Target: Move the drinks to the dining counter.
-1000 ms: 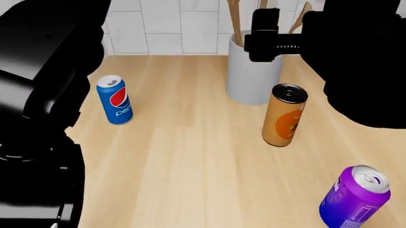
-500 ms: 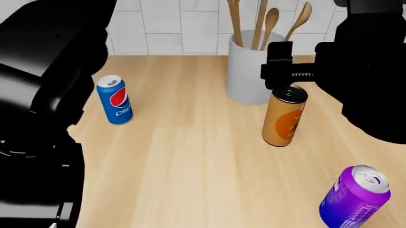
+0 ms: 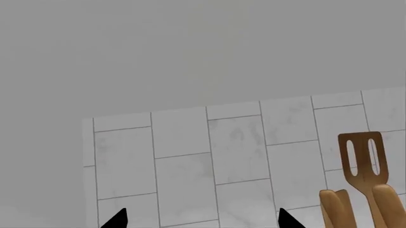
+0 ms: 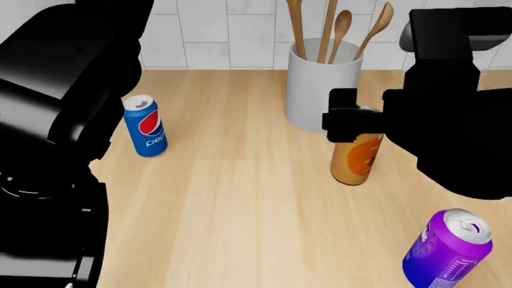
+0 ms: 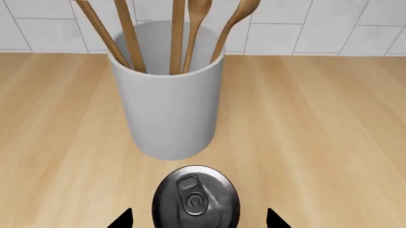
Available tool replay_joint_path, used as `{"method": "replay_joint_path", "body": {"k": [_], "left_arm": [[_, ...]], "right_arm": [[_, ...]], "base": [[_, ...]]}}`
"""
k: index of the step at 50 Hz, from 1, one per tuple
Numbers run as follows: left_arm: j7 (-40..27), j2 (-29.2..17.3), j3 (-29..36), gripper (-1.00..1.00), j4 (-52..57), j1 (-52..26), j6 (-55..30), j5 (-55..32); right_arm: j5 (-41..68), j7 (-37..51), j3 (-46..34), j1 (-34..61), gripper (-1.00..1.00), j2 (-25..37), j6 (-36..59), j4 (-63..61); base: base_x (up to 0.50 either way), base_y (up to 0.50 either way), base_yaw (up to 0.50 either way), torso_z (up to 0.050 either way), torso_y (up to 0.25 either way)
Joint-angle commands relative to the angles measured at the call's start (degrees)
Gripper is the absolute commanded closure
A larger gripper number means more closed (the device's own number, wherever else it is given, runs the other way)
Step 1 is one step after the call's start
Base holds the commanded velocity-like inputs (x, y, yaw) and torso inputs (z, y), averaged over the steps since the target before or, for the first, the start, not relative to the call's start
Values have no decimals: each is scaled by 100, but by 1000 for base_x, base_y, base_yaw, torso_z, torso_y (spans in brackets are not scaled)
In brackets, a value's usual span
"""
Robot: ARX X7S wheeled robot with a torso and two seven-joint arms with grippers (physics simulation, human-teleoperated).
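Right gripper point(image 5: 198, 216) fingertips point(image 5: 120, 219) spread apart, one tip either side of the orange can point(image 5: 195, 199), seen from above in the right wrist view; not yet clamped. White utensil crock point(image 5: 168, 90) just behind the can, wooden spoons standing in it.

In the head view, right gripper point(image 4: 346, 120) now lowered over the orange can point(image 4: 357, 159), having dropped from level with the crock's rim a second ago. Likely meaning: first pick about to start. Blue Pepsi can point(image 4: 145, 126) upright near the worktop's left edge. Purple can point(image 4: 449, 247) toward the near right corner. Worktop point(image 4: 240, 198) warm tan wood. No drink moved yet; dining counter not in view.

In the left wrist view, left gripper point(image 3: 201, 219) tips apart, holding nothing, facing tiled wall point(image 3: 216, 156).
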Motion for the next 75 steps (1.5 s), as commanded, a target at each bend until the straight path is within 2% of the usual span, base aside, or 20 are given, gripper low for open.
{"method": "replay_joint_path", "body": {"k": [1, 44, 45, 62, 71, 75], "left_arm": [[-8, -2, 29, -100, -40, -7, 60, -20], [-71, -42, 93, -100, -42, -5, 159, -131], [-75, -42, 87, -100, -48, -3, 165, -135], [-109, -72, 116, -100, -35, 31, 182, -175], [-103, -109, 63, -100, 1, -12, 74, -279], [-59, -172, -104, -100, 57, -90, -431, -583]], "right_arm": [[-142, -261, -201, -243, -100, -57, 8, 137], [-413, -757, -454, -446, -100, -92, 141, 539], [-413, -749, -462, -442, 100, -88, 151, 537], [-442, -678, -430, -320, 100, -7, 150, 406], [-142, -421, -33, 675, 100, -133, 254, 74], [-143, -438, 33, 855, 100, -161, 286, 56]], "base": [[0, 0, 0, 0, 0], [0, 0, 0, 0, 0], [0, 0, 0, 0, 0], [0, 0, 0, 0, 0], [0, 0, 0, 0, 0], [0, 0, 0, 0, 0]]}}
